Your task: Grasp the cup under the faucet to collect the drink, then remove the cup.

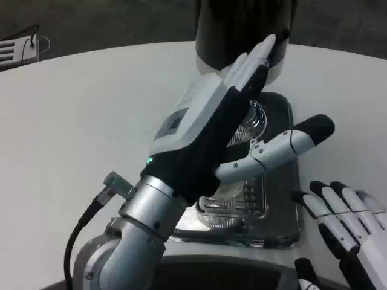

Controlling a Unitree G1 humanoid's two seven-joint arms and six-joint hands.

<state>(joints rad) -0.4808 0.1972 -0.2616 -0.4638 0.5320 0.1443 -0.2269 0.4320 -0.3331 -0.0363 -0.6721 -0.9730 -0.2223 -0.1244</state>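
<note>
My left hand (217, 121) is raised over the middle of the table, its fingers stretched straight toward the dark drink dispenser (242, 27) at the back. Its thumb (290, 145) sticks out to the right. A clear cup (255, 118) stands between the thumb and the palm, on the silver drip tray (242, 208), mostly hidden by the hand. I cannot see the fingers closing on it. The faucet is hidden behind the fingertips. My right hand (351, 226) lies low at the right edge, beside the tray, fingers apart and holding nothing.
The drip tray sits on a dark base (284, 226) in front of the dispenser. The white table (78, 121) stretches wide to the left. A grey object with a cable (18, 48) lies beyond the table's far left edge.
</note>
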